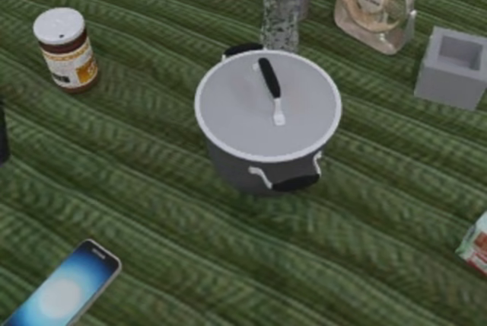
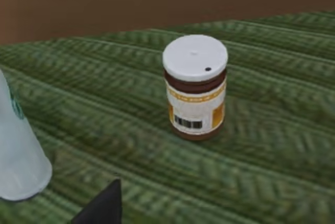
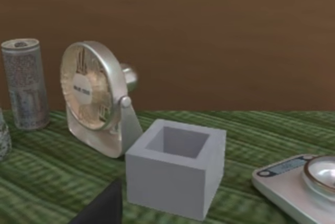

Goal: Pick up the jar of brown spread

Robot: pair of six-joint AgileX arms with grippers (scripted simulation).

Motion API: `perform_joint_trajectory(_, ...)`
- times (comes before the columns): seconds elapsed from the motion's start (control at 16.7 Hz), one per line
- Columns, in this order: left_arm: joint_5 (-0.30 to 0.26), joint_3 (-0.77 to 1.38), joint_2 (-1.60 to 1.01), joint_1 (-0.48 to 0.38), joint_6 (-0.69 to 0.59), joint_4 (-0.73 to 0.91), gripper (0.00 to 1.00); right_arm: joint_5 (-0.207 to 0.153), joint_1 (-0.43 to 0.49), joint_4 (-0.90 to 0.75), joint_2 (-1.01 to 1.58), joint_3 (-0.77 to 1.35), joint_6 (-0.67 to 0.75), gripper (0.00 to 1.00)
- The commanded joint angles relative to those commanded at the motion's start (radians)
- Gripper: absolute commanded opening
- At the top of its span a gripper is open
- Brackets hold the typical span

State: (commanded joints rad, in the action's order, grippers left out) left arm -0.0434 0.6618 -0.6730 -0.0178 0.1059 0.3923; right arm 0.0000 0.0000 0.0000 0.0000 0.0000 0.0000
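The jar of brown spread (image 1: 65, 49) stands upright at the table's far left, with a white lid and a white-and-orange label. In the left wrist view the jar (image 2: 195, 87) stands a short way ahead, its barcode facing the camera and nothing touching it. Only a dark tip of my left gripper (image 2: 102, 209) shows at that view's edge, well short of the jar. A dark sliver at the top view's left edge may be that arm. My right gripper (image 3: 104, 208) shows only as a dark tip, near the grey box at the far right.
A grey lidded pot (image 1: 267, 119) fills the centre, with a tall clear speckled bottle (image 1: 283, 2) behind it. A fan (image 1: 376, 4) and an open grey box (image 1: 452, 66) stand far right. A phone (image 1: 62, 289) lies front left. A pale translucent object (image 2: 15, 150) stands near the left gripper.
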Motion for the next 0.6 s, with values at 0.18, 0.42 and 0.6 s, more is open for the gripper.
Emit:
perform_joint_trajectory(0.18, -0.011, 0.280, -0.287, 0.000, 0.047, 0.167, 1.00, 0.000, 0.000, 0.000, 0.000, 0.000, 0.000, 1.00)
perform_joint_trajectory(0.42, -0.025, 0.688, -0.697, 0.000, 0.116, 0.403, 1.00, 0.000, 0.000, 0.000, 0.000, 0.000, 0.000, 1.00)
perform_joint_trajectory(0.6, -0.034, 1.003, -1.004, 0.002, 0.169, 0.579, 1.00, 0.000, 0.000, 0.000, 0.000, 0.000, 0.000, 1.00)
